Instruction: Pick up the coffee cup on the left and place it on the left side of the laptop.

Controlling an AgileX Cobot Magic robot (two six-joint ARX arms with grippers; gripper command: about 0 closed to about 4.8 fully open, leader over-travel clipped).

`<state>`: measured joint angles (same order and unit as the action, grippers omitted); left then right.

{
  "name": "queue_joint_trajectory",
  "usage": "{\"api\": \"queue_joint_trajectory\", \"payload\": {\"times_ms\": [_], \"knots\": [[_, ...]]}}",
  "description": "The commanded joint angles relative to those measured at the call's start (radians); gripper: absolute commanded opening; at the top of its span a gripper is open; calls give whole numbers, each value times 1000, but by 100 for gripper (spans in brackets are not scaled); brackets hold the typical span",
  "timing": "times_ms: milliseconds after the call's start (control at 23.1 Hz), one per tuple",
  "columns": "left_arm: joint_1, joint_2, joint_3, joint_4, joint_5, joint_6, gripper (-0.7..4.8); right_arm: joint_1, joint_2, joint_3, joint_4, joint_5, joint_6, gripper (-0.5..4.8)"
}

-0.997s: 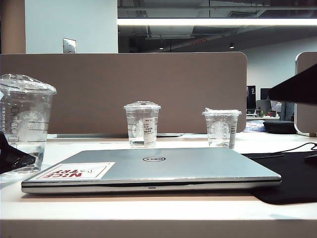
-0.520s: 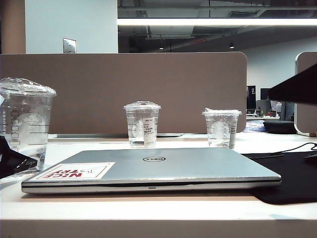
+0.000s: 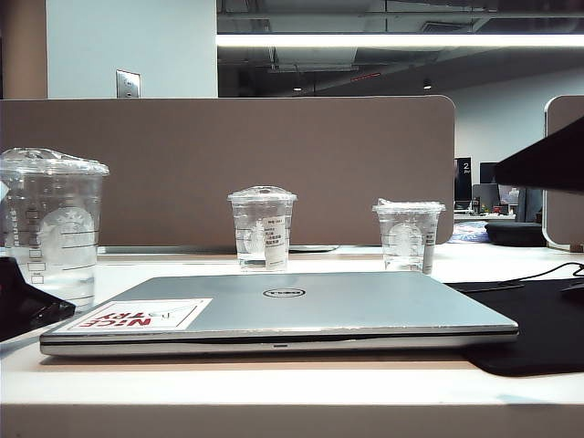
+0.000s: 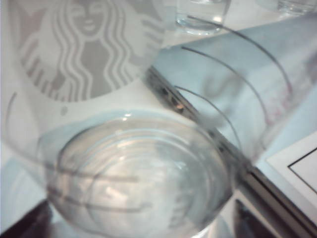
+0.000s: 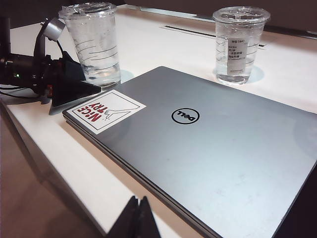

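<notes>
Your coffee cup (image 3: 53, 228) stands upright on the desk (image 3: 274, 379) just beside the laptop's (image 3: 301, 310) left edge, near the corner that carries the white sticker (image 3: 141, 315) with red lettering. In the left wrist view the cup (image 4: 133, 148) fills nearly the whole picture, its round logo and measure lines close to the lens, with the laptop's edge (image 4: 257, 178) running just past its base. Your left gripper (image 5: 74, 84) sits at the cup's foot on the side away from the laptop; its dark fingers (image 5: 74, 91) flank the base, and from these pictures you cannot tell for sure whether they are released or pressing the wall. Your right gripper (image 5: 134, 218) hangs in the air off to the right, well apart from the cup, its fingers clenched together on nothing. Behind the laptop stand two shorter clear cups: one with a white paper label (image 3: 262, 228), one with a flat crinkled lid (image 3: 408, 234). A black mat (image 3: 538, 319) lies under the laptop's right side.
</notes>
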<state>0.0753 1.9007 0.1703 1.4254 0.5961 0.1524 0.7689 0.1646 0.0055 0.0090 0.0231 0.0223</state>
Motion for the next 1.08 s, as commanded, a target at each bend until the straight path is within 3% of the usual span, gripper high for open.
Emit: {"api": "queue_joint_trajectory", "payload": {"times_ms": [43, 260, 520, 780, 1040, 1083], "knots": [[1, -2, -14, 27, 14, -7, 479, 0, -1, -4, 18, 1, 3, -4], [1, -56, -84, 29, 21, -8, 479, 0, -1, -4, 18, 1, 3, -4], [-1, -288, -165, -15, 82, -130, 479, 0, -8, -4, 18, 0, 3, -4], [0, -378, -165, -19, 82, -174, 479, -1, -13, -4, 18, 1, 3, -4], [2, -381, -166, -73, 19, -185, 479, -2, -13, -4, 18, 1, 3, -4], [2, -381, -166, -71, -6, -185, 453, -2, -13, -4, 18, 1, 3, -4]]}}
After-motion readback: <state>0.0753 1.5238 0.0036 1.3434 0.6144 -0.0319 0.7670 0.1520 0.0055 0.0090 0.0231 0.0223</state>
